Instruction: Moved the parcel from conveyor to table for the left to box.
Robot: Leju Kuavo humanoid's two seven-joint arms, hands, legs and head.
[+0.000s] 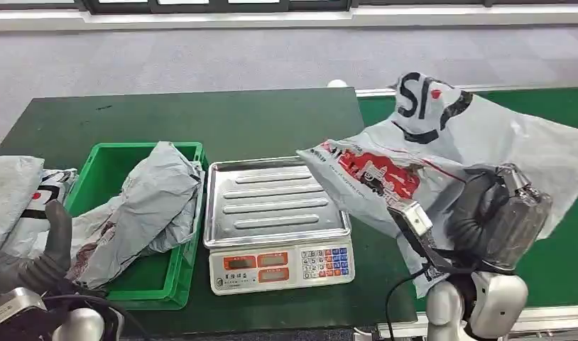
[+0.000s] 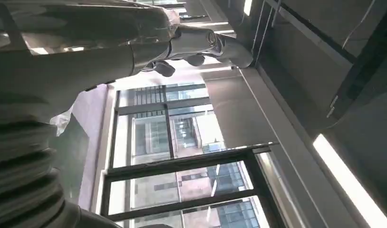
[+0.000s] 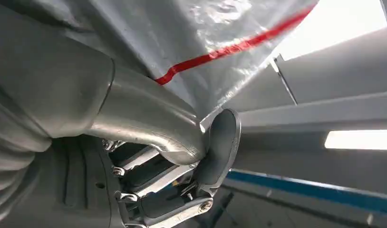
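Note:
My right hand [image 1: 496, 213] grips a large grey plastic parcel [image 1: 371, 174] with red and black print and holds it up in the air. The parcel hangs over the seam between the green conveyor belt [image 1: 552, 99] and the dark green table [image 1: 201, 117], its near corner reaching the scale's right side. In the right wrist view my thumb [image 3: 149, 118] presses the parcel's grey film [image 3: 206, 38] against the fingers below. My left hand [image 1: 55, 241] sits low at the table's front left, thumb up, holding nothing. The left wrist view has that hand [image 2: 134, 42] pointing up at the ceiling.
A steel-topped electronic scale [image 1: 272, 206] stands mid-table. Left of it a green plastic bin [image 1: 130, 149] holds a crumpled grey parcel [image 1: 151, 206]. More grey parcels [image 1: 16, 185] lie at the far left edge. Bare table stretches behind the scale.

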